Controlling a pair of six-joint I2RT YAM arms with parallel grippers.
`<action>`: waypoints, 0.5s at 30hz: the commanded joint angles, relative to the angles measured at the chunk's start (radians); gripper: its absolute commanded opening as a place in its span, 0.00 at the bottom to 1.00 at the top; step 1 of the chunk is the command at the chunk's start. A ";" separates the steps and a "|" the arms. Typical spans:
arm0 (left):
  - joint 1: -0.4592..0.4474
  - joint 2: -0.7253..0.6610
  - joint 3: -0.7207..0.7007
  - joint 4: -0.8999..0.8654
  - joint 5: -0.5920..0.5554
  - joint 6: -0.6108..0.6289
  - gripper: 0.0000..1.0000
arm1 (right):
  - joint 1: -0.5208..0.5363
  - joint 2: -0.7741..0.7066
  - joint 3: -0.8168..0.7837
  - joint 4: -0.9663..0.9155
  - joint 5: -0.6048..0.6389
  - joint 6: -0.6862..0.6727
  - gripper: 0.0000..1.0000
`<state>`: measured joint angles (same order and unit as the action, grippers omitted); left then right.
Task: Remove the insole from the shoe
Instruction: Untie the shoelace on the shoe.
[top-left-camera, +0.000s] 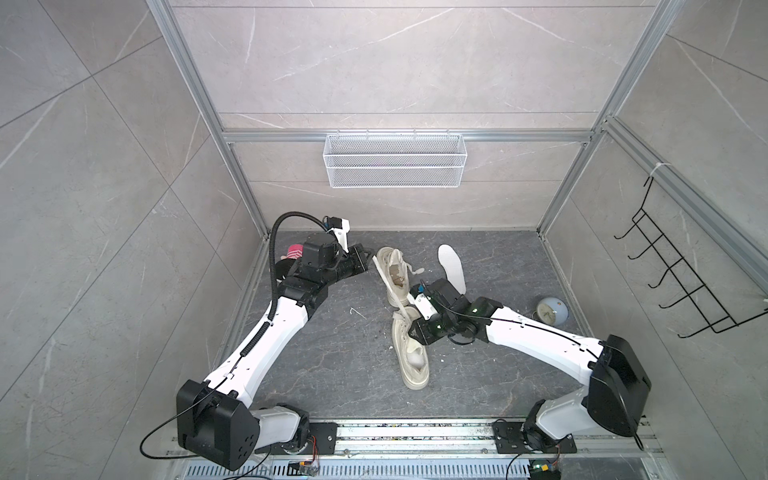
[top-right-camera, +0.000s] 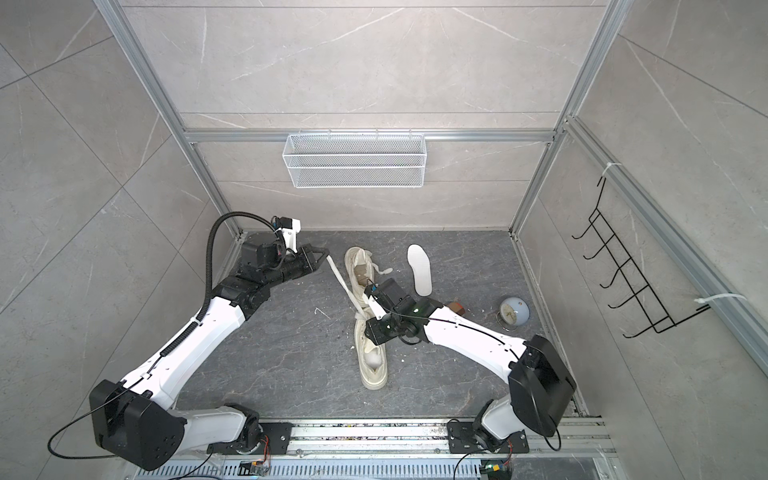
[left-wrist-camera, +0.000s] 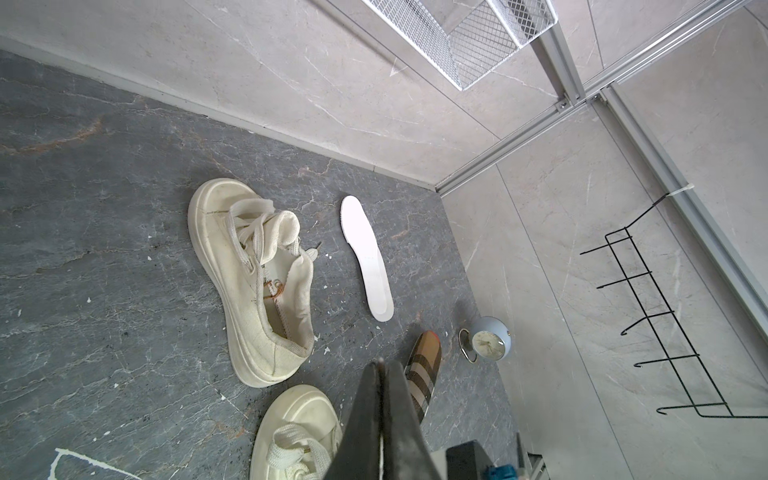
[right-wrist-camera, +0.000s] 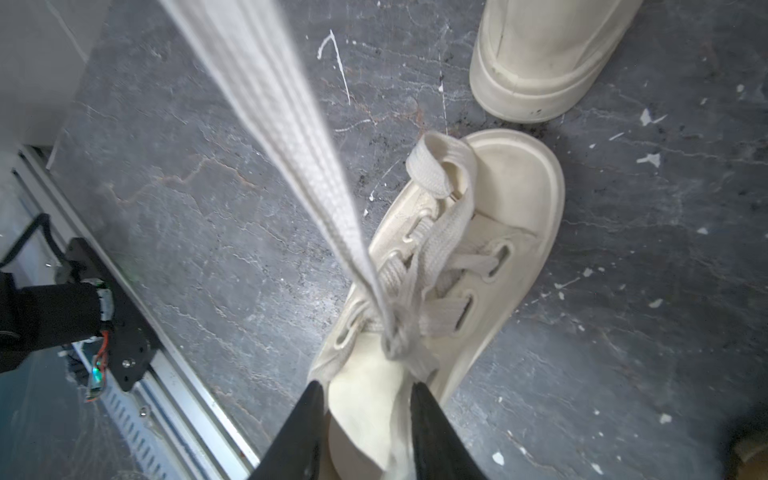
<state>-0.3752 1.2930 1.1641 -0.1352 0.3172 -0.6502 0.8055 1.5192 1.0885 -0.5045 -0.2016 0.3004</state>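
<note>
You are pinching the lace (right-wrist-camera: 299, 137) with your left gripper's (left-wrist-camera: 380, 365) fingers pressed together, your right gripper's (right-wrist-camera: 366, 386) fingers are sitting apart on both sides of the tongue (right-wrist-camera: 365, 428) of the near shoe (top-left-camera: 401, 345), and I cannot tell if they are squeezing it, while an insole (top-left-camera: 417, 358) is showing inside that shoe and a loose insole (top-left-camera: 454, 266) is lying near the far shoe (top-left-camera: 392, 270).

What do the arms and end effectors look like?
Both: white shells, black joint housings. The left arm carries a black corrugated hose, the right arm a thin black cable. Left end effector and right end effector have black tapered fingers.
</note>
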 joint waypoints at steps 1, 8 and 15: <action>0.001 -0.026 0.000 0.022 0.005 0.011 0.00 | 0.000 0.008 0.000 -0.010 0.007 -0.040 0.36; 0.002 -0.024 0.002 0.016 0.005 0.012 0.00 | 0.000 0.040 -0.027 0.072 0.050 -0.015 0.32; 0.004 -0.023 0.002 -0.013 -0.015 0.030 0.00 | -0.002 0.075 -0.006 0.101 0.113 -0.024 0.30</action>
<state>-0.3752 1.2930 1.1641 -0.1490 0.3153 -0.6472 0.8055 1.5764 1.0641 -0.4339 -0.1280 0.2905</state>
